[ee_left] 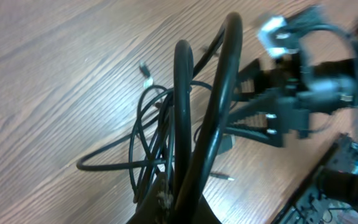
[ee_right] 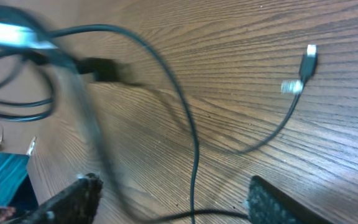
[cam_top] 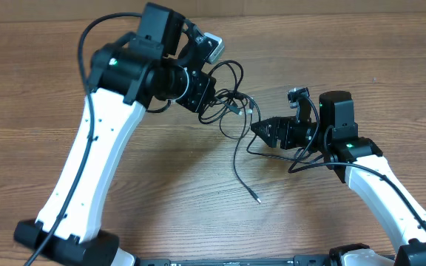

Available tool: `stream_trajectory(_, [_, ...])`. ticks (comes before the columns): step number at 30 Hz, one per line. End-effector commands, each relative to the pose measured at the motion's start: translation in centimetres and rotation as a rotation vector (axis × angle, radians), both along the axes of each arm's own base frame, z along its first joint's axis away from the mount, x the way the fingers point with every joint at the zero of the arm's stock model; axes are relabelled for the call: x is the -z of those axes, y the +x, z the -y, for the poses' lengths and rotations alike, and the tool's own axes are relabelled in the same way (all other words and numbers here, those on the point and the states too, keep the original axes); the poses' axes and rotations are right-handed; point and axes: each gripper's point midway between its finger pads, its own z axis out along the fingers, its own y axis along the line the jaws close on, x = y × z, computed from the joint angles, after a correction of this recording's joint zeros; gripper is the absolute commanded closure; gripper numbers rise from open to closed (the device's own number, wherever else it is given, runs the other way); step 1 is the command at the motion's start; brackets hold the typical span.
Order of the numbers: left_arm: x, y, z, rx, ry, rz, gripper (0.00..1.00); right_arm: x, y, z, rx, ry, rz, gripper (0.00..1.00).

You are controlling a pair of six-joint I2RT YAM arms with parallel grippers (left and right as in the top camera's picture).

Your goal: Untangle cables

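Right pincer (ee_right: 176,198) apart, reaching left, left pincer (cam_top: 213,100) seemingly clamped on cables (cam_top: 237,111), arm bent over

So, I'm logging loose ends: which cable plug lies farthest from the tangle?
The plug ending the single strand that trails toward the robot's bases, lying alone; the other plug ends sit bunched in the tangle.

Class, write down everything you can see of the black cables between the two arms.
The cables are thin, black, rubbery-looking cords, looped over one another in a loose tangle over the wooden table. The knot sits against the left gripper; its grip is unclear. One strand trails away, ending in a small plug. Another runs between the open fingers of the right gripper.
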Motion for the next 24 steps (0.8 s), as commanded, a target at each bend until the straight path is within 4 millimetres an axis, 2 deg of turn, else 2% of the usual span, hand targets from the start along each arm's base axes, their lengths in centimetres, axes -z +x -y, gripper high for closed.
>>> stream_trajectory(1, [-4.5,-2.3,0.9,0.086,-0.116,0.092,0.96,-1.8,-0.2,-1.3,-0.052,0.046,0.039,0.23])
stream_trajectory(5, [-6.0,-3.8,1.9,0.145,-0.203,0.085,0.96,-2.7,-0.6,-2.8,-0.103,0.069,0.079,0.24])
stream_trajectory(8, [-7.2,-5.4,3.1,0.233,-0.301,0.059,0.96,-2.7,0.4,-2.9,-0.069,0.026,0.129,0.24])
stream_trajectory(10, [-7.5,-5.6,3.3,0.257,-0.315,0.067,0.96,-2.3,1.1,-2.4,-0.022,-0.019,0.143,0.37])
stream_trajectory(11, [-7.5,-5.5,3.2,0.259,-0.31,0.075,0.96,-2.0,1.3,-2.0,-0.001,-0.04,0.139,0.49])
stream_trajectory(12, [-7.5,-5.4,3.0,0.254,-0.31,0.077,0.96,-1.5,1.5,-1.5,0.026,-0.066,0.127,0.67])
stream_trajectory(13, [-7.5,-5.2,2.7,0.247,-0.309,0.082,0.96,-0.7,1.7,-0.7,0.072,-0.104,0.099,0.85])
stream_trajectory(14, [-7.5,-4.9,2.3,0.236,-0.299,0.093,0.96,0.2,1.8,0.3,0.139,-0.141,0.05,0.96])
stream_trajectory(17, [-6.8,-3.5,0.3,0.163,-0.236,0.115,0.96,3.8,1.1,4.9,0.398,-0.305,-0.13,0.96])
stream_trajectory(20, [-5.4,-1.8,-3.0,0.039,-0.13,0.114,0.96,6.3,-1.0,9.6,0.622,-0.484,-0.267,0.96])
stream_trajectory(22, [-4.5,-0.7,-5.4,-0.056,-0.053,0.112,0.96,6.9,-2.2,11.3,0.679,-0.55,-0.314,0.96])
stream_trajectory(24, [-4.0,0.0,-7.4,-0.139,-0.005,0.101,0.96,7.2,-2.9,11.8,0.683,-0.57,-0.344,0.96])
